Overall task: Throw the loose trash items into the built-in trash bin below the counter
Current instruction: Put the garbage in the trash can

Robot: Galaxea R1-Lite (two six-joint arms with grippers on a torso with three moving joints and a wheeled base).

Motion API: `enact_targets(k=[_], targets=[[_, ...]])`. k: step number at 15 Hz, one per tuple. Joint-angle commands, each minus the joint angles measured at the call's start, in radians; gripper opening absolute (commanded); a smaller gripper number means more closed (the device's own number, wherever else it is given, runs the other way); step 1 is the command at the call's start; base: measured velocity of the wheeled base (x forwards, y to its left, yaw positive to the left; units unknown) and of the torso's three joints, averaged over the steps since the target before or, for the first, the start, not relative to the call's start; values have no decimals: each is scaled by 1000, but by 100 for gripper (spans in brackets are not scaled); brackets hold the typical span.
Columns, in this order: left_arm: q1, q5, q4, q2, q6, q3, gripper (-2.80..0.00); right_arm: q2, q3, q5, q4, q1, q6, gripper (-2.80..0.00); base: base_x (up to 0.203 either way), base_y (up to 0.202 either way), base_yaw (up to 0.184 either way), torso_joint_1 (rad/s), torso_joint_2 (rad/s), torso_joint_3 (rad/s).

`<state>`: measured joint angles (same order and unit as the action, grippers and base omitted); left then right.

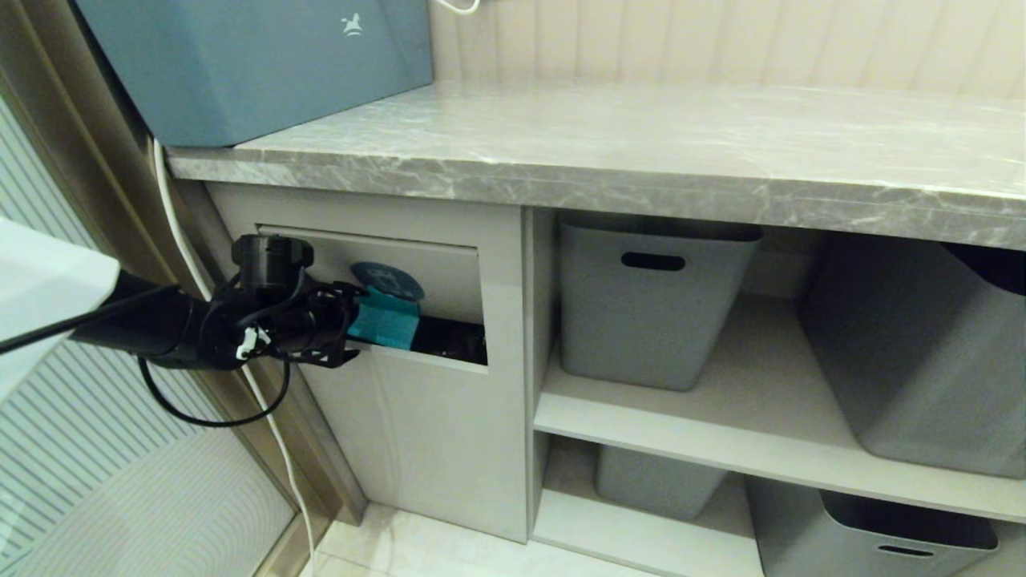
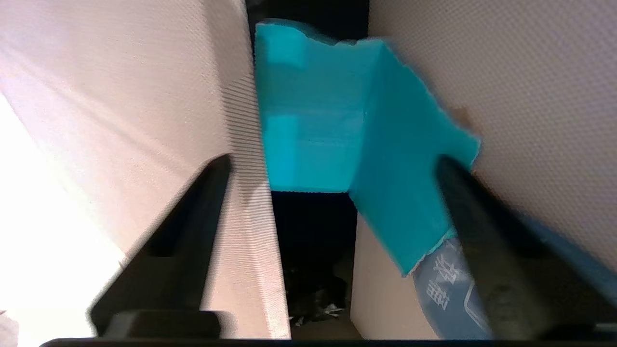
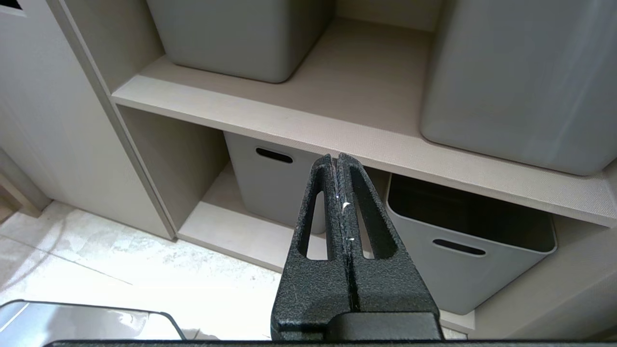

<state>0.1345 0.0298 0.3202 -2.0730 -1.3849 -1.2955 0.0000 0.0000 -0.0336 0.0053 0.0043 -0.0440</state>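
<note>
A folded teal cardboard piece (image 1: 385, 320) (image 2: 313, 120) sits in the slot of the built-in trash bin, under the tilted flap (image 1: 449, 272) with its round blue sticker (image 1: 387, 280) (image 2: 448, 289). My left gripper (image 1: 353, 324) (image 2: 335, 161) is right at the slot, open. One finger lies along the cabinet front and the other against the flap, at the card's edge. The card lies loose between and beyond the tips. Behind it is the dark bin interior (image 2: 308, 231). The grey marble counter (image 1: 641, 144) runs above. My right gripper (image 3: 336, 159) is parked low, shut and empty.
A large blue-grey box (image 1: 256, 64) stands on the counter's left end. Grey storage bins (image 1: 649, 304) (image 1: 922, 361) (image 3: 462, 250) fill the shelves to the right of the bin cabinet. A white cable (image 1: 172, 232) hangs down beside the cabinet's left edge.
</note>
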Motion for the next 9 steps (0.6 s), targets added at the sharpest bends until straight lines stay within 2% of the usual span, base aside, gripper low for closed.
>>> enact_targets(k=[1,9], targets=[[1,1,15,27,-6,12,-280,-2,0,0,-1,0,0,-280,0,0,0,0,0,0],[1,3,16,120,-8,127,-280,-2,0,0,-1,0,0,-280,0,0,0,0,0,0]])
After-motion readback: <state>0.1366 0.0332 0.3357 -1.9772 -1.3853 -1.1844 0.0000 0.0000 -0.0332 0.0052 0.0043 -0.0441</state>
